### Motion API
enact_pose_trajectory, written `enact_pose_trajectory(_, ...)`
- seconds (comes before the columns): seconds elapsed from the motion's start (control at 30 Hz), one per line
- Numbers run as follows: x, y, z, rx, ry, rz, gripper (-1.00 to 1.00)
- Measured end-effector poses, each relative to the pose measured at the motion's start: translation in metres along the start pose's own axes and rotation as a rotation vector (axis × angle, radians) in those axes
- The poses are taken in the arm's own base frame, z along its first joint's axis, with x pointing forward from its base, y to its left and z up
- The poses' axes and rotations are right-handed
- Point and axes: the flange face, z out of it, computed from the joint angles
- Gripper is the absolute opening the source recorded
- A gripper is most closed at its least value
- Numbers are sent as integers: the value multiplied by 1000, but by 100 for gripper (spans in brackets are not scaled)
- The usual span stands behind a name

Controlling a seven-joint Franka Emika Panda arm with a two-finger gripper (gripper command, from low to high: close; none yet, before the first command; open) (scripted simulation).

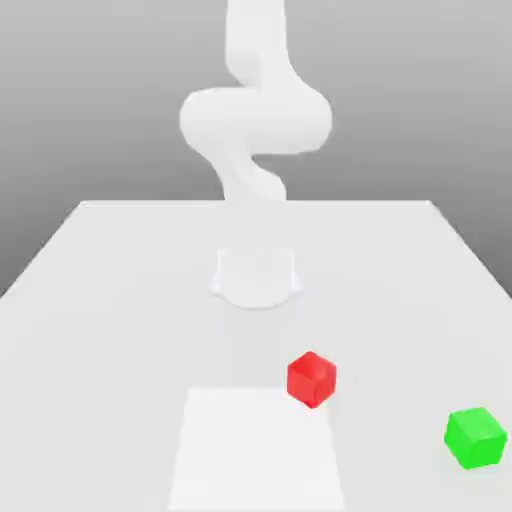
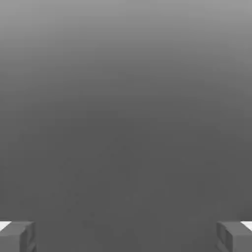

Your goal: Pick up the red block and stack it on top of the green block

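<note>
**Blocks apart on the table, arm cut off above**

The arm [image 1: 255, 120] is cut off at the exterior view's top. In the hand view, the gripper [image 2: 126, 236] is seen spread wide, nothing between its fingertips [image 2: 17, 236]. The red block [image 1: 311, 379] lies on the table [image 1: 100, 300], the green block [image 1: 475, 437] well apart near the exterior view's right edge, bare surface between them

the red block [image 1: 311, 379] and green block [image 1: 475, 437] look matte and smooth, the table [image 1: 120, 300] flat white, the arm [image 1: 255, 120] smooth white plastic.

Two blocks on the table [image 1: 100, 300]: red block [image 1: 311, 379] nearer the arm's base [image 1: 256, 277], green block [image 1: 475, 437] apart toward the exterior view's right
</note>
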Motion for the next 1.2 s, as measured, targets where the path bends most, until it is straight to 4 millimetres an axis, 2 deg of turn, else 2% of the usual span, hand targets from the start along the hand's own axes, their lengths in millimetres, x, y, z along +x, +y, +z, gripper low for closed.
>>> enact_pose_trajectory(0.13, -46, 12, 95, -76, -127, -145, 0)
enact_pose_trajectory(0.3, -121, 50, 191, -156, -298, -323, 0)
enact_pose_trajectory(0.43, -195, 98, 249, -212, -455, -475, 0)
enact_pose_trajectory(0.6, -294, 174, 307, -267, -656, -658, 0)
enact_pose_trajectory(0.67, -311, 189, 322, -273, -677, -676, 0)
enact_pose_trajectory(0.8, -330, 207, 345, -273, -686, -684, 0)
enact_pose_trajectory(0.83, -333, 209, 348, -273, -686, -685, -100)
enact_pose_trajectory(1.03, -334, 210, 349, -274, -688, -685, -100)
enact_pose_trajectory(1.2, -318, 195, 329, -275, -686, -684, -100)
